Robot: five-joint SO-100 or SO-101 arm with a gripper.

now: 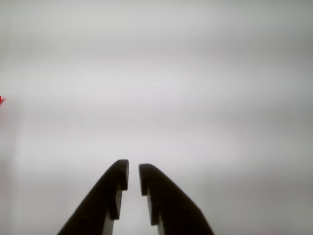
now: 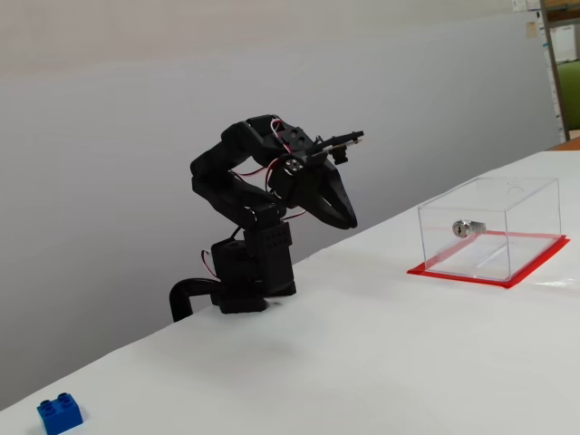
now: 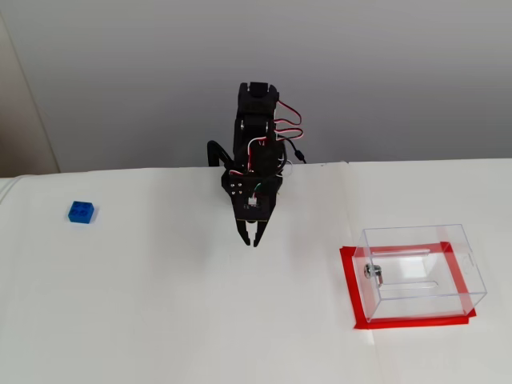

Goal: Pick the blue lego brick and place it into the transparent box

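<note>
The blue lego brick (image 2: 60,413) (image 3: 82,212) lies alone on the white table, far to the left of the arm in both fixed views. It does not show in the wrist view. The transparent box (image 2: 521,204) (image 3: 420,240), with its red base rim, stands on the table to the right of the arm. My gripper (image 1: 133,169) (image 2: 349,220) (image 3: 250,238) hangs above bare table between the two, pointing down and forward. Its black fingers are together with only a thin slit between the tips, and nothing is held.
A silver lock cylinder (image 2: 462,227) (image 3: 372,272) sits on the box's wall facing the arm. The arm's base (image 2: 240,290) stands at the table's back edge against a grey wall. A red speck (image 1: 1,100) shows at the wrist view's left edge.
</note>
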